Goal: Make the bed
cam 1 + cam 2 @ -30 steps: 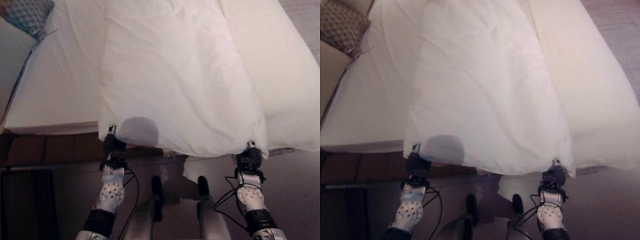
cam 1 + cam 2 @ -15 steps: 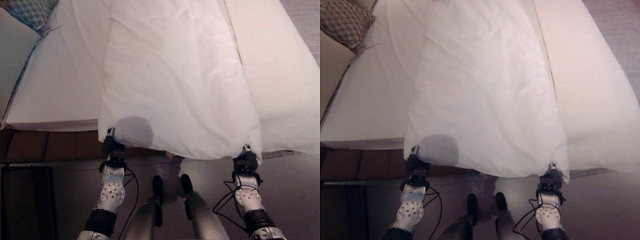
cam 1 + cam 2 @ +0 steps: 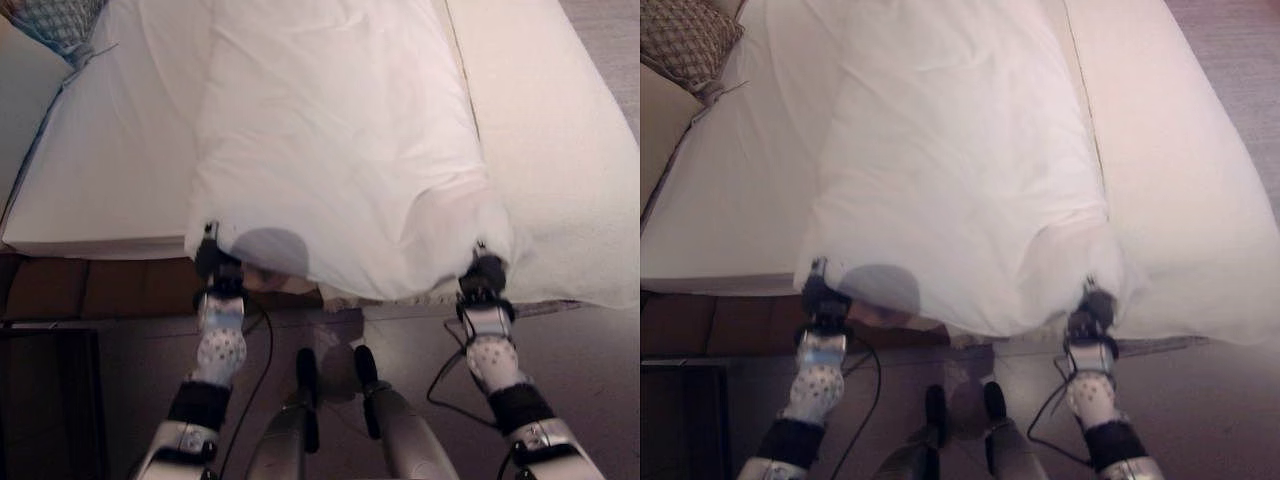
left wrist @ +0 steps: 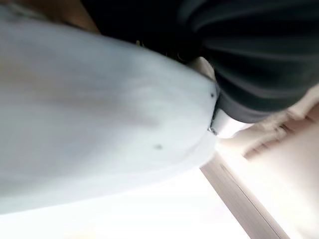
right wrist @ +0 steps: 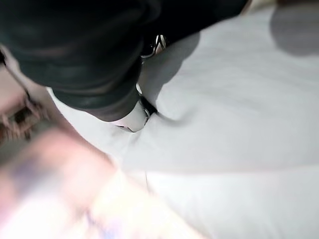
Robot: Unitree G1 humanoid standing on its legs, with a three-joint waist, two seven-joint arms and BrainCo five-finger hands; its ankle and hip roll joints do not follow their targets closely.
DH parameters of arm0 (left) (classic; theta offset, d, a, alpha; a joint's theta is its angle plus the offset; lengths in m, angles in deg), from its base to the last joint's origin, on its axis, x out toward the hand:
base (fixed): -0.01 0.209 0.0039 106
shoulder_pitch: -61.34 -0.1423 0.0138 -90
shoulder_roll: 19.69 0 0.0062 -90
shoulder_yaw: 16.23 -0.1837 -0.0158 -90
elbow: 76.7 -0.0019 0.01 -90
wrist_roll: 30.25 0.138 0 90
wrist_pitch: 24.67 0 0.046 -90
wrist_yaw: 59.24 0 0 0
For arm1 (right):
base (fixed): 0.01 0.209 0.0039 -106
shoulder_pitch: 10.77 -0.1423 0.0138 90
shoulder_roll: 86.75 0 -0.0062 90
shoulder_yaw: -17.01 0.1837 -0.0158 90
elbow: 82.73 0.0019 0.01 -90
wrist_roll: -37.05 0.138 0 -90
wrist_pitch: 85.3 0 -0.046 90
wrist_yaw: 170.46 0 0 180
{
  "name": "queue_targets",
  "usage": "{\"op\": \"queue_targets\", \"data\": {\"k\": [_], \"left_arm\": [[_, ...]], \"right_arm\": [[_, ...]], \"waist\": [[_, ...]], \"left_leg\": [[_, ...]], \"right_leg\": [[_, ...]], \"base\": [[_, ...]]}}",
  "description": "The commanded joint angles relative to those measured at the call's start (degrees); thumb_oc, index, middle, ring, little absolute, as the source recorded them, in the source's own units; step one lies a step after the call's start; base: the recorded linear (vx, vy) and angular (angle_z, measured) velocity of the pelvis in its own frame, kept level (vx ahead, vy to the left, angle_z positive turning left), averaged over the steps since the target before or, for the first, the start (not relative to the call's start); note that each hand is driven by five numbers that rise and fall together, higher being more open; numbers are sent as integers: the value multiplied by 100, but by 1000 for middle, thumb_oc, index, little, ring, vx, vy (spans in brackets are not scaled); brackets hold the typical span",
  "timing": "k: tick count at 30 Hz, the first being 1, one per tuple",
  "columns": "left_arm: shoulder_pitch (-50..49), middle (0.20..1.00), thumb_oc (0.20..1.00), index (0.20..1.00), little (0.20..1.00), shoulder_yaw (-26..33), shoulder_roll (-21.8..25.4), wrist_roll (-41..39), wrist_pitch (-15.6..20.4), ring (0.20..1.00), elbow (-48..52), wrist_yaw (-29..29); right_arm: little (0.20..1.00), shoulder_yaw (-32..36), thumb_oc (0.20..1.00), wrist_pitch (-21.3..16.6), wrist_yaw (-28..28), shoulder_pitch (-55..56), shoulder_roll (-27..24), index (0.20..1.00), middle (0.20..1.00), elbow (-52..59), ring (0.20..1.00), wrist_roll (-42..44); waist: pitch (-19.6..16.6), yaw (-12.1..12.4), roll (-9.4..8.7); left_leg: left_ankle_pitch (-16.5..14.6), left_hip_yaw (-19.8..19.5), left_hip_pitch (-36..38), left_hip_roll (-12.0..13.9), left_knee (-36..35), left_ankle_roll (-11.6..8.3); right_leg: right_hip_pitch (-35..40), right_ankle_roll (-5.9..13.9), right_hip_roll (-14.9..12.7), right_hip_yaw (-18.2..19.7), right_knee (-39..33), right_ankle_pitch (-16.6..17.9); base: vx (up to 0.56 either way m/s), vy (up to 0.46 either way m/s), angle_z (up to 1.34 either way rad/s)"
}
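**Bed with duvet, foot edge carried forward.**

Left eye view: the bed lies ahead under a white sheet, a patterned cushion at its far left corner and dark floor below. The duvet runs down the middle of the bed. My left hand and right hand sit under its near corners; a second ago that edge hung lower, clear of the mattress, and it now hangs slightly higher, still just past the bed's edge, slightly bunched by my right hand.
Right eye view: same layout; the near hem is drawn shorter, so I judge the spread is nearly placed.
Left wrist view: white cloth covers my fingers; I cannot tell their grip.
Right wrist view: my fingers are buried in a fold; grip again unreadable.
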Motion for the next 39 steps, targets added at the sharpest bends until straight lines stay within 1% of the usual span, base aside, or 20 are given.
{"op": "queue_targets", "data": {"k": [1,2,4,5,7,12,13,16,17,18,19,20,22,26,27,28,29,31,36,39], "left_arm": [[236,200,200,200,200,382,557,394,518,200,468,-159],[257,200,200,200,200,506,671,368,596,200,643,-205],[253,200,200,200,200,507,672,370,595,200,646,-203],[136,200,200,200,200,704,758,425,678,200,909,-226],[-58,200,200,200,200,895,782,466,717,200,1053,-257],[-692,200,200,200,200,1402,563,660,901,200,1202,-93],[-1078,200,200,200,200,1665,416,901,900,200,1077,81],[-1081,200,200,200,200,1665,414,903,899,200,1080,83],[-1371,200,200,200,200,1812,240,1147,840,200,800,340],[-1373,200,200,200,200,1812,239,1148,840,200,802,342],[-1866,200,200,200,200,2037,-161,1525,796,200,183,824],[-1868,200,200,200,200,2039,-164,1532,794,200,190,832],[-1835,200,200,200,200,2237,-457,1813,832,200,-990,1155],[-1602,200,200,200,200,2348,-540,1749,831,200,-2016,1208],[-1600,200,200,200,200,2348,-539,1748,831,200,-2018,1207],[-1379,200,200,200,200,2402,-553,1702,871,200,-2909,1293],[-1264,200,200,200,200,2516,-585,1530,859,200,-3303,1269],[-1205,200,200,200,200,2588,-596,1366,938,200,-3501,1241],[-980,200,200,200,200,2684,-568,1213,800,200,-4602,1167],[-959,200,200,200,200,2740,-553,1213,751,200,-4855,1196]], "right_arm": [[200,-43,200,-213,-52,-71,-69,200,200,609,200,-357],[200,-44,200,-240,-57,-95,-158,200,200,972,200,-485],[200,-47,200,-237,-42,-86,-154,200,200,989,200,-498],[200,10,200,-241,-145,16,-217,200,200,1496,200,-658],[200,39,200,-160,-303,221,-254,200,200,1803,200,-735],[200,166,200,108,-786,1101,-325,200,200,2254,200,-870],[200,291,200,318,-1078,1566,-355,200,200,2155,200,-878],[200,291,200,318,-1079,1568,-355,200,200,2156,200,-878],[200,270,200,453,-1283,1942,-247,200,200,1765,200,-833],[200,270,200,452,-1284,1943,-247,200,200,1765,200,-833],[200,200,200,946,-1755,2392,-163,200,200,371,200,-1113],[200,198,200,943,-1765,2385,-165,200,200,359,200,-1109],[200,207,200,999,-1858,2369,-12,200,200,-1323,200,-1628],[200,148,200,995,-1817,2244,108,200,200,-2262,200,-2067],[200,148,200,995,-1818,2242,109,200,200,-2263,200,-2067],[200,-59,200,1073,-1800,2141,153,200,200,-2972,200,-2617],[200,-122,200,1091,-1812,2082,177,200,200,-3274,200,-2779],[200,-161,200,1132,-1872,2070,215,200,200,-3408,200,-2828],[200,-409,200,1307,-1836,1815,325,200,200,-4455,200,-3627],[200,-540,200,1397,-1850,1779,369,200,200,-4732,200,-3981]], "waist": [[-400,80,-156],[-392,95,-170],[-392,90,-170],[-375,110,-191],[-377,127,-221],[-312,144,-246],[-275,148,-262],[-287,148,-261],[-241,161,-281],[-249,161,-281],[-114,185,-271],[-147,184,-272],[-39,177,-279],[-9,169,-291],[-13,169,-292],[-19,165,-307],[-27,166,-307],[-53,165,-314],[-117,164,-304],[-148,174,-309]], "left_leg": [[-232,192,-186,-14,304,-142],[-201,188,-178,-22,252,-146],[-196,184,-175,-24,247,-146],[-186,200,-190,-28,237,-155],[-187,220,-232,-31,262,-152],[-178,233,-244,-51,247,-157],[-172,223,-264,-59,238,-142],[-170,224,-275,-59,237,-142],[-155,200,-268,-81,195,-91],[-153,202,-276,-81,193,-91],[-148,203,-290,-91,176,-51],[-125,207,-329,-93,166,-52],[-181,290,-323,-50,237,-72],[-177,358,-325,-19,233,-96],[-174,359,-330,-19,231,-96],[-220,396,-273,5,224,-109],[-233,407,-259,7,219,-110],[-214,421,-271,4,206,-113],[-261,441,-245,-9,195,-105],[-288,446,-229,-7,200,-102]], "right_leg": [[140,604,-179,184,-805,527],[127,616,-193,175,-813,538],[129,616,-196,171,-815,538],[128,618,-221,154,-844,542],[107,623,-231,147,-848,555],[87,634,-238,161,-857,599],[72,633,-230,181,-882,622],[60,633,-230,182,-883,624],[62,639,-217,226,-909,662],[54,640,-217,227,-910,664],[42,644,-225,236,-938,683],[2,645,-226,241,-947,703],[42,647,-276,176,-966,668],[63,663,-309,142,-1028,696],[58,663,-309,143,-1029,698],[126,680,-348,128,-1082,688],[144,684,-360,135,-1099,688],[123,687,-367,146,-1114,709],[172,701,-412,166,-1181,715],[191,705,-431,175,-1198,712]], "base": [[-33,21,3],[-24,12,4],[-26,14,4],[-39,21,3],[-24,11,0],[-16,14,2],[0,0,0],[0,0,0],[0,0,0],[-30,55,-1],[-21,41,-5],[-16,67,-5],[12,46,-7],[16,25,-7],[56,34,2],[64,39,9],[56,37,10],[23,14,-2],[47,21,-9],[30,9,1]]}}
